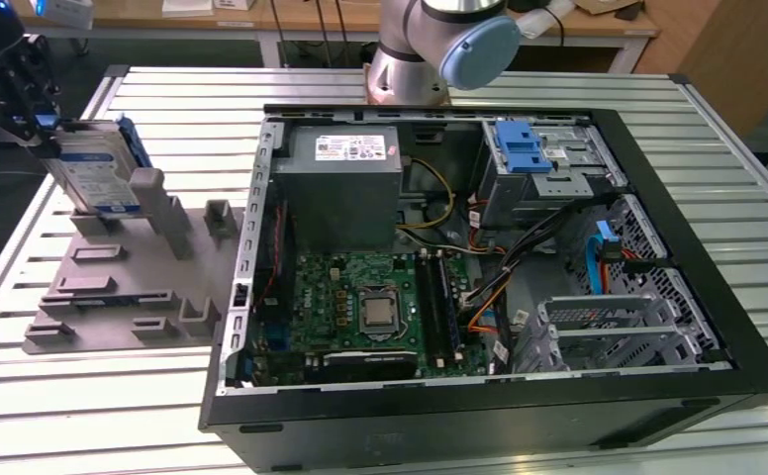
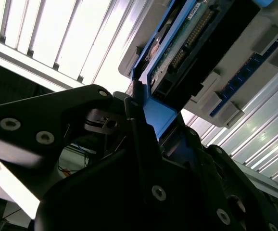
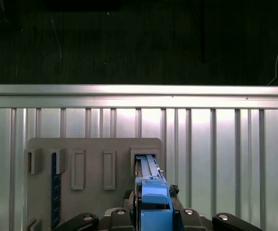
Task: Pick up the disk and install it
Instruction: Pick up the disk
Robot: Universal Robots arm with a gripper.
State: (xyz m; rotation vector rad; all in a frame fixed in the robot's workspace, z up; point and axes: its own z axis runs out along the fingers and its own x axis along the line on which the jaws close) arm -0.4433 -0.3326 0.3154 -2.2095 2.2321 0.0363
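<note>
Slatted alu table [image 1: 701, 109] carries an open PC case [image 1: 490, 297] and, on the exterior view's left, a grey fixture plate [image 1: 107, 297]. The disk [image 1: 94, 168] stands on edge in a slot at the plate's far end, slightly tilted. Gripper [image 1: 41, 124] is at its top edge, w/ fingers [image 2: 139, 134] closed tight on the blue carrier frame [image 2: 160, 115]. Drive cage [image 1: 536, 158] w/ blue latch sits inside the case, well apart from the disk.

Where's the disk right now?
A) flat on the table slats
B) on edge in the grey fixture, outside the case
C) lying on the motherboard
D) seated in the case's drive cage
B: the disk stands on edge in a slot of the grey fixture at the exterior view's left, outside the computer case, with the claw closed on its blue frame.
</note>
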